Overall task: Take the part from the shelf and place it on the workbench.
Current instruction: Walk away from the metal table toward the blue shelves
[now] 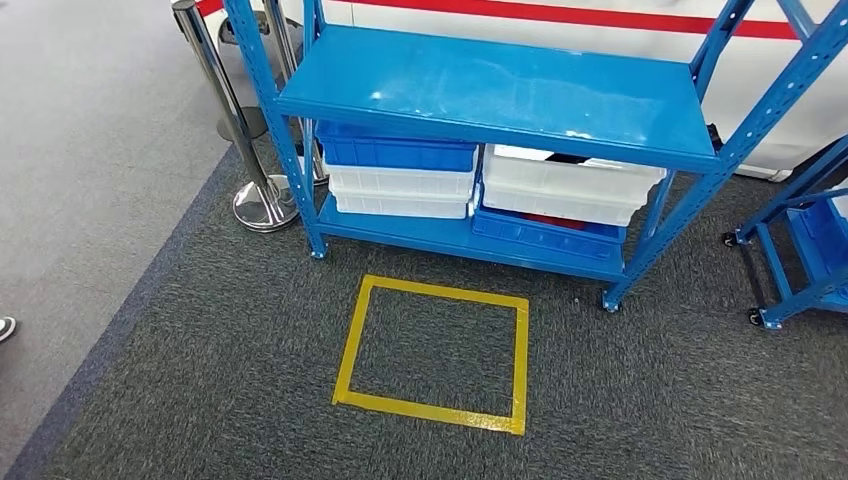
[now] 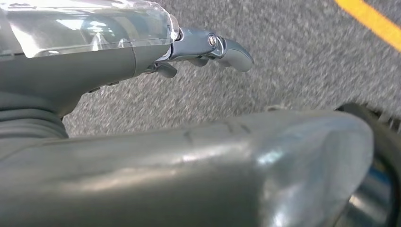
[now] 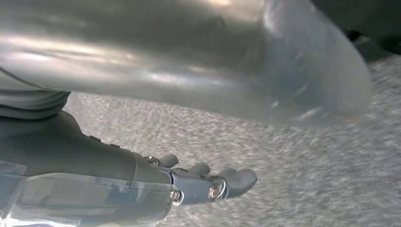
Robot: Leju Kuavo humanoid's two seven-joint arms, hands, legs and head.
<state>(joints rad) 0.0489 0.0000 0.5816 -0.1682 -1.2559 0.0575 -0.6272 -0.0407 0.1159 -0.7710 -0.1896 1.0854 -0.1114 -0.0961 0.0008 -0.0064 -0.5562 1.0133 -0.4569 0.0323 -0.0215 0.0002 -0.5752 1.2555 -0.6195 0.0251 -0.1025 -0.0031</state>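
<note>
A blue metal shelf stands ahead in the head view, its upper board bare. On its lower board sit a blue bin stacked on white bins, and to the right a white bin on a shallow blue bin. Something red shows in the shallow bin and a dark object peeks from the right white bin; I cannot tell which is the part. My left hand and right hand hang over grey carpet, fingers stretched out, holding nothing.
A yellow taped square marks the dark carpet in front of the shelf. Chrome barrier posts stand at the shelf's left. A blue wheeled cart is at the right edge. A person's shoe shows at far left.
</note>
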